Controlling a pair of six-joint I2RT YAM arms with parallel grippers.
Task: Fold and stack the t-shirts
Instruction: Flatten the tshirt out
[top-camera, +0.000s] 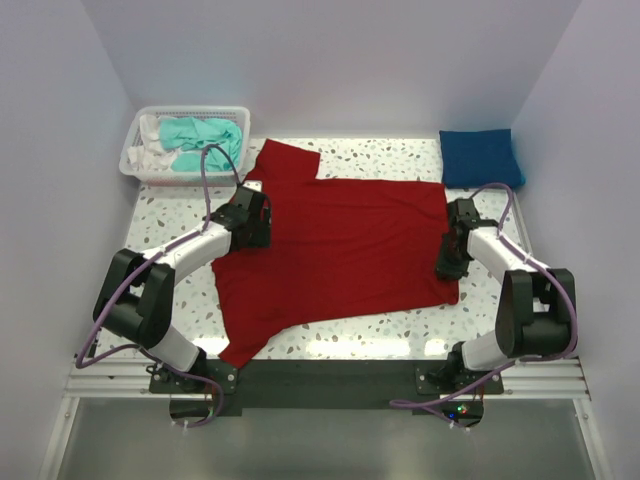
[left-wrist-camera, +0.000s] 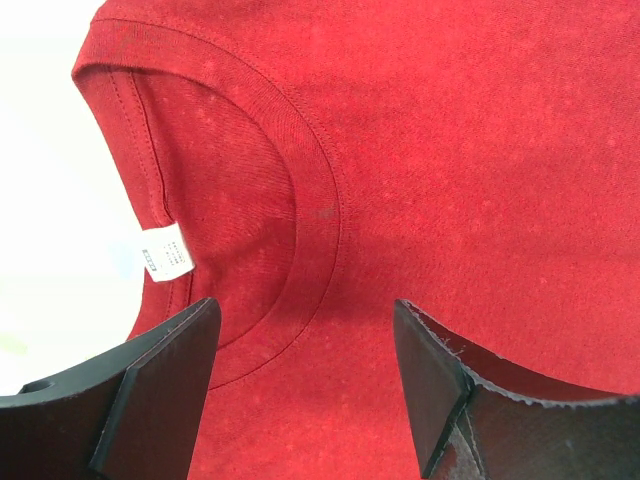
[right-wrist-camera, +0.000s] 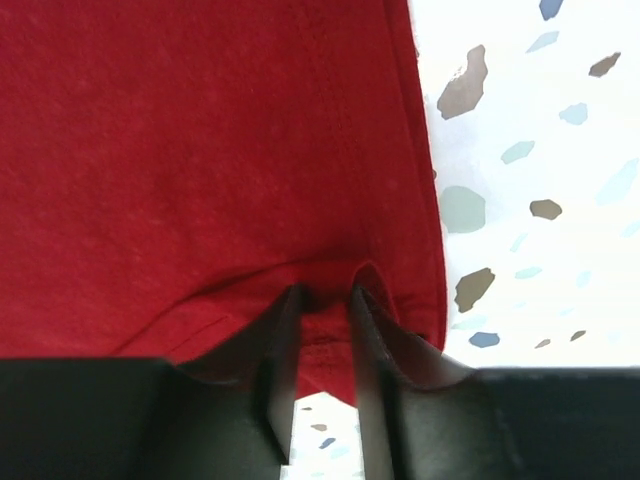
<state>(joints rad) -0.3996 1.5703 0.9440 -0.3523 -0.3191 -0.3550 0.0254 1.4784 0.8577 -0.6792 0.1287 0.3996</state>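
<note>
The red shirt (top-camera: 340, 250) lies spread flat on the table (top-camera: 160, 215), the right gripper (right-wrist-camera: 318, 320) pinching only a thin fold of its hem (right-wrist-camera: 400, 200) while the left gripper (left-wrist-camera: 305, 370) hangs spread above the collar (left-wrist-camera: 320, 215), so the hem may slip free if the right pulls alone.

Reaching with the left arm (top-camera: 180, 250) to the collar end of the red shirt (top-camera: 340, 250), elbow folded back near the base. Holding the left pincer (left-wrist-camera: 302, 318) wide apart just over the neckline. Reaching with the right arm (top-camera: 500, 255) to the shirt's opposite end, wrist tipped downward. Pinching the right pincer (right-wrist-camera: 325, 292) narrowly together on a small fold of hem at the near corner of that shirt.
</note>
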